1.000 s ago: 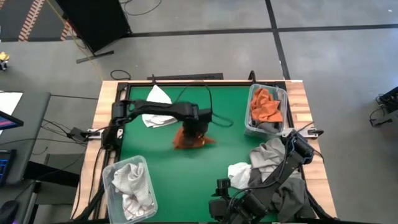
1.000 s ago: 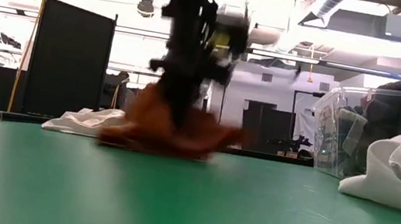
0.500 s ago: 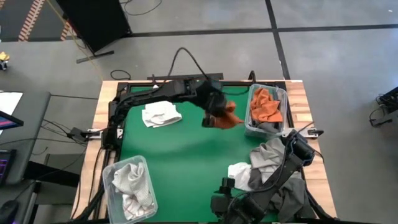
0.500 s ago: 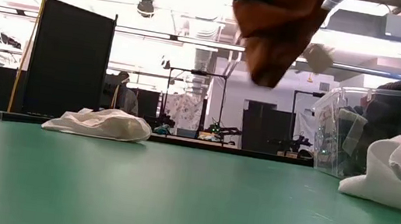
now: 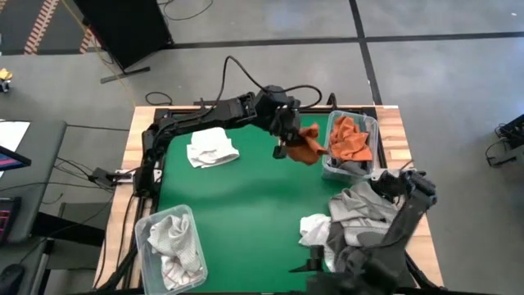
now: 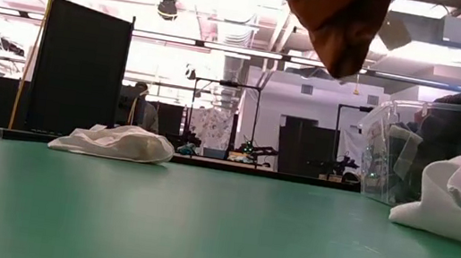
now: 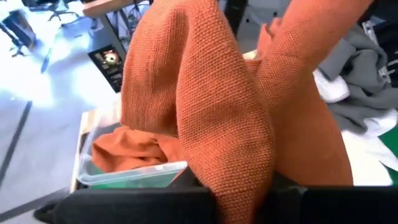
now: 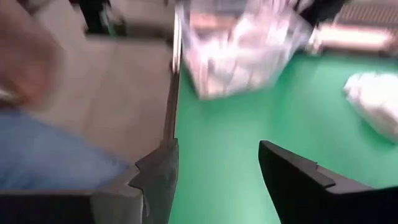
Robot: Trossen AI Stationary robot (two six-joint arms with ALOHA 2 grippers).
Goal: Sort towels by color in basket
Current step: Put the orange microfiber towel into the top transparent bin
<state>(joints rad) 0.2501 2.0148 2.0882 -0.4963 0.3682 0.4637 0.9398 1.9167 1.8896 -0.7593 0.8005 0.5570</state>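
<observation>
My left gripper (image 5: 284,141) hangs in the air just left of the far-right clear basket (image 5: 331,164), shut on a rust-orange towel (image 5: 305,147). That towel fills the left wrist view (image 7: 224,124) and dangles at the top of the low view (image 6: 340,27). The basket holds more orange towels (image 5: 350,138) above a grey one. A white towel (image 5: 211,149) lies bunched on the green table. A pile of grey and white towels (image 5: 352,215) lies at the near right. My right gripper (image 5: 309,266) (image 8: 217,180) is part open, raised by the near edge. My left gripper holds the rust-orange towel in a bunch of several folds (image 7: 239,180); the cloth itself covers the fingers, so the exact spot is hidden. The towel is lifted clear of the table and hangs slack beside and below the gripper, close to the far-right basket's rim (image 7: 134,176).
A second clear basket (image 5: 141,233) at the near left holds white and light grey towels. Open green table lies between the two baskets. A wooden rim frames the table. Cables trail from the left arm at the far side.
My left gripper has lifted the orange towel off the middle of the table and carried it up and toward the far right, up to the far-right basket. The towel went from resting on the mat to hanging clear. My right arm has risen near the near edge.
</observation>
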